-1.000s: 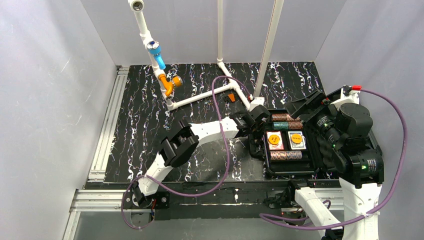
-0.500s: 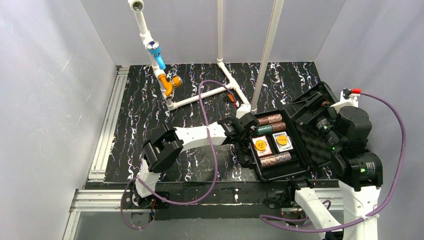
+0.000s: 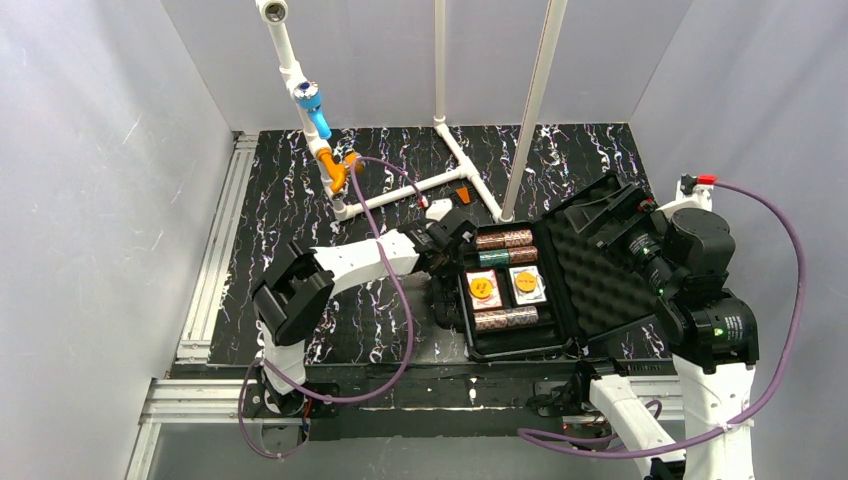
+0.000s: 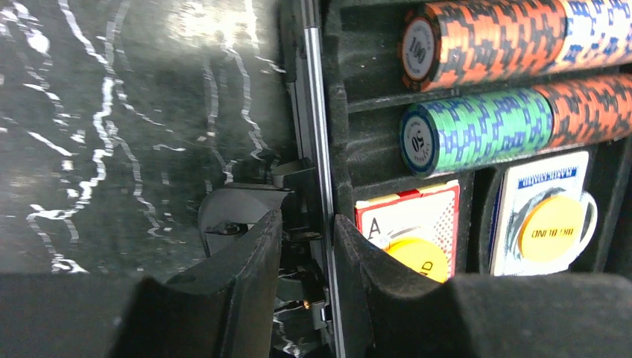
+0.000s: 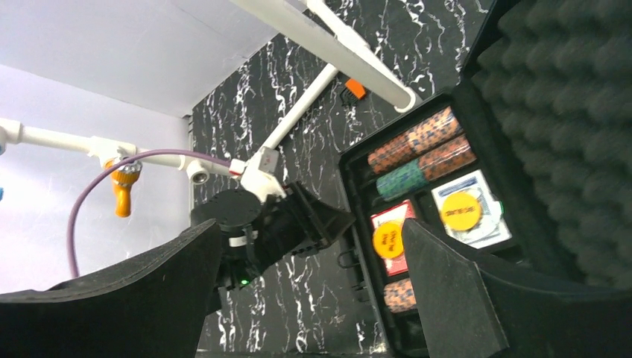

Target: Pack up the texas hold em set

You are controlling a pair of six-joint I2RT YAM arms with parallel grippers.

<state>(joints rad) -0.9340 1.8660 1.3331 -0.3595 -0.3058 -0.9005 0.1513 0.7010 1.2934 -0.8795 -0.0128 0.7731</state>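
The black poker case [image 3: 470,335] lies open near the table's front edge. Its tray holds rows of chips [image 3: 503,239], a red card deck [image 3: 484,289] and a blue card deck [image 3: 527,284], each under a yellow button. The foam-lined lid [image 3: 590,270] stands open to the right. My left gripper [image 4: 307,246] is shut on the case's left rim [image 4: 317,149], one finger inside the tray and one outside; it also shows in the top view [image 3: 447,268]. My right gripper [image 5: 305,298] is open wide and empty beside the lid's foam [image 5: 566,112], looking down on the tray.
A white pipe frame [image 3: 400,195] with orange [image 3: 335,165] and blue [image 3: 313,105] fittings stands at the back. A small orange object [image 3: 462,195] lies by the pipe. An aluminium rail [image 3: 215,260] runs along the table's left side. Grey walls enclose the table.
The case has slid left across the table with my left gripper shut on its left rim. The left arm has folded back. The right arm has barely moved.
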